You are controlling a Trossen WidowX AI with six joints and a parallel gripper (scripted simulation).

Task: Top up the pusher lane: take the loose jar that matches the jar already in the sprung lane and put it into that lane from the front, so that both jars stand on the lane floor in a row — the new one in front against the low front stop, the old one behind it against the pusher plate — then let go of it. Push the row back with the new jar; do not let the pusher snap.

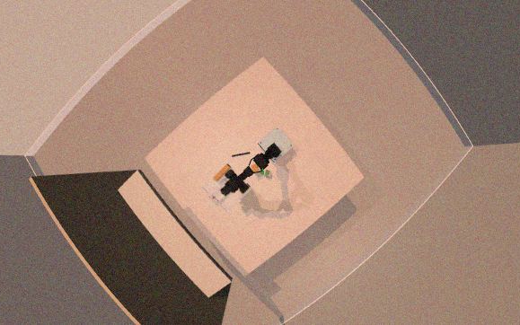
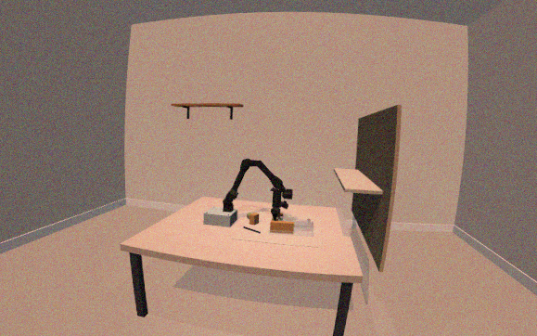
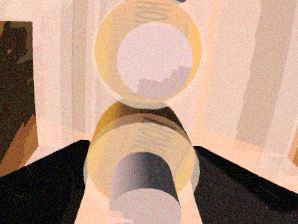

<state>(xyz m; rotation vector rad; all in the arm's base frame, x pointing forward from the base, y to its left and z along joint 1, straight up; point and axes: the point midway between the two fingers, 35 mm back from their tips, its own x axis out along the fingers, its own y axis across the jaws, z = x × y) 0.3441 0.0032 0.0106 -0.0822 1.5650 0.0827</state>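
Two pale yellow translucent jars with grey lids stand in line over the clear pusher lane on the pink tabletop: the nearer jar clamped in the black arm's jaws, the farther jar just beyond it.

On the table, the arm's base block sits at the left in the exterior view, a pen just before it to the right. Further right, the gripper stands over the lane, a box in front of it. From the wrist, the held jar lies directly before the second jar, touching.
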